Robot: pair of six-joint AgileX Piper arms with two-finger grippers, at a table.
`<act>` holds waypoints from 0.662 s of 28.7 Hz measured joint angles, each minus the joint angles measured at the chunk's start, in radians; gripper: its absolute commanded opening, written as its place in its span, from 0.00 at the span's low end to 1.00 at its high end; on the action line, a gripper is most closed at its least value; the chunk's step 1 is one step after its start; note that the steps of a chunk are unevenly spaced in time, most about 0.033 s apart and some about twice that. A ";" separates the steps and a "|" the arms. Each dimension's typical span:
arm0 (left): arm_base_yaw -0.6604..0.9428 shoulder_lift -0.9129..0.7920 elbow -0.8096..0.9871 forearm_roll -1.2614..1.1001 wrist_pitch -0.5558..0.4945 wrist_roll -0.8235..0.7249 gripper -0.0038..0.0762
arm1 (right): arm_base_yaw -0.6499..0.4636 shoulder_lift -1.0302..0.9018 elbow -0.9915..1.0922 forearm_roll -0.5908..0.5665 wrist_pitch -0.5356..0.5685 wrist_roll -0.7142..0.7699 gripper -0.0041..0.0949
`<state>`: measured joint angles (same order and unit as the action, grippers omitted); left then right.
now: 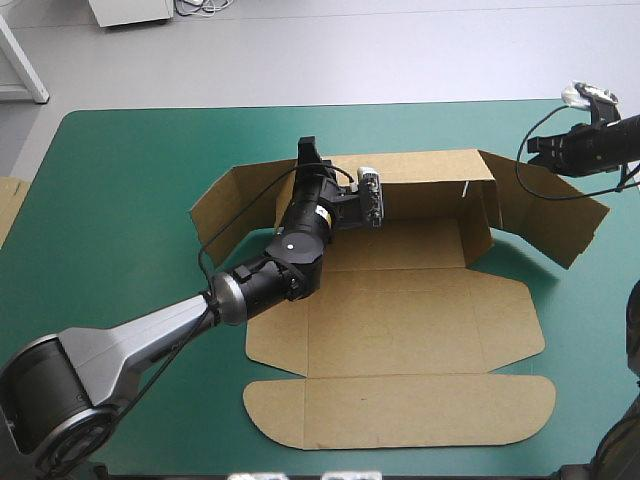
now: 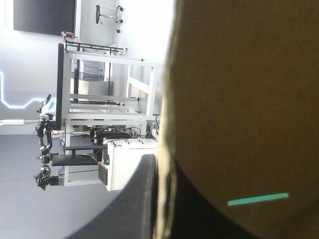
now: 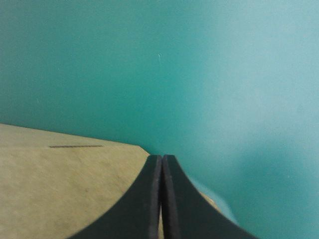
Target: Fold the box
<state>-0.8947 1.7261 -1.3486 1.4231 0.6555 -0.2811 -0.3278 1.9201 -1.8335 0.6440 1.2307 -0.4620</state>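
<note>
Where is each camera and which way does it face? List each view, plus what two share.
High view: above and behind the robot, looking down on table and box; left gripper at the back wall, right gripper far right.
Left wrist view: above that wrist, level into the room; one finger beside the box.
Right wrist view: above that wrist, down at the table; shut fingers.
All share the box.

Teal-green table cover (image 1: pixel 130 200); spare brown board edge (image 1: pixel 8 205) at table's left edge.
</note>
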 measured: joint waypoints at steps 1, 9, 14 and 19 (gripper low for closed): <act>0.000 0.000 0.000 0.000 -0.001 0.000 0.04 | 0.000 -0.023 0.048 -0.003 -0.002 -0.014 0.02; 0.000 0.000 0.000 0.000 -0.003 0.000 0.04 | 0.000 -0.161 0.288 0.094 -0.002 -0.193 0.02; 0.000 0.000 0.000 0.000 -0.003 0.000 0.04 | 0.000 -0.223 0.359 0.115 -0.007 -0.255 0.02; 0.000 0.000 0.000 0.000 -0.003 0.000 0.04 | 0.000 -0.273 0.431 0.120 -0.009 -0.321 0.03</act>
<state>-0.8947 1.7261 -1.3486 1.4231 0.6522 -0.2811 -0.3278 1.6473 -1.4021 0.7641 1.2221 -0.7826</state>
